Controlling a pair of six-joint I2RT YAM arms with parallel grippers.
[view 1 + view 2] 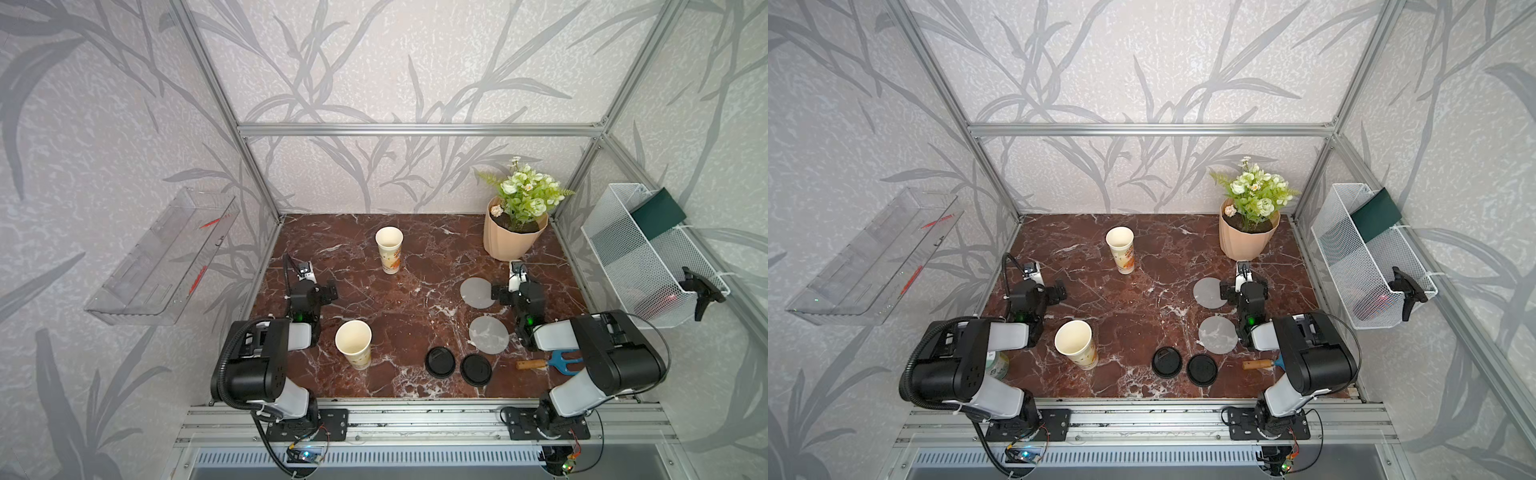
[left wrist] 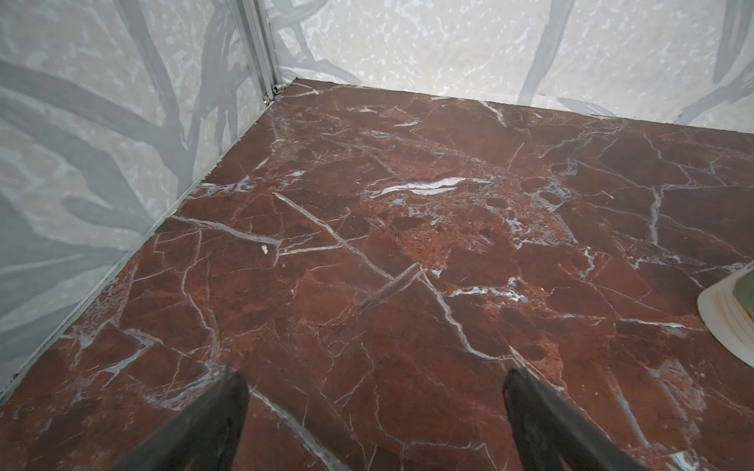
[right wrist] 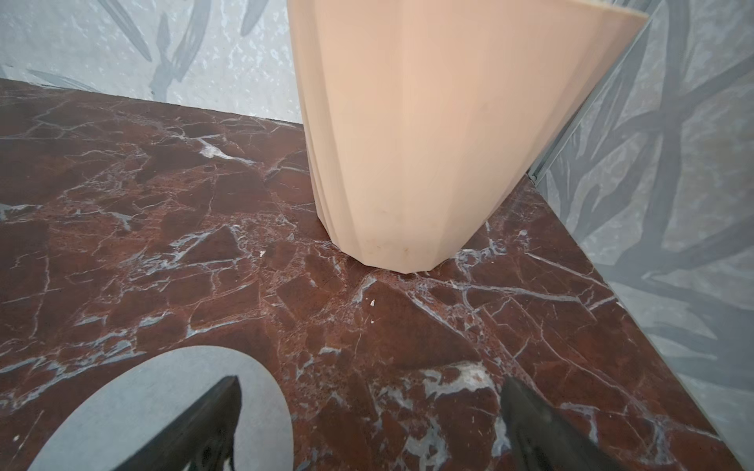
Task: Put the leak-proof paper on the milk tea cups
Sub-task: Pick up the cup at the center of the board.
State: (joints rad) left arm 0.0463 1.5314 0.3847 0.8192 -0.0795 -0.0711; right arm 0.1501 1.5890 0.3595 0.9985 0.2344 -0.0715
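on red marble, hovering with left gripper and right gripper spread empty, not yet lifting far disc or near disc flat by the right one, far cup and near cup uncovered, probably needing an edge pinch next.

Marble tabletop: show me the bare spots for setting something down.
Bare: the middle, between the two cream printed paper cups and the two pale-grey round paper discs; the far-left corner ahead of the left claw. Crowded: near right, around the black round lids and blue wooden-handled fork.
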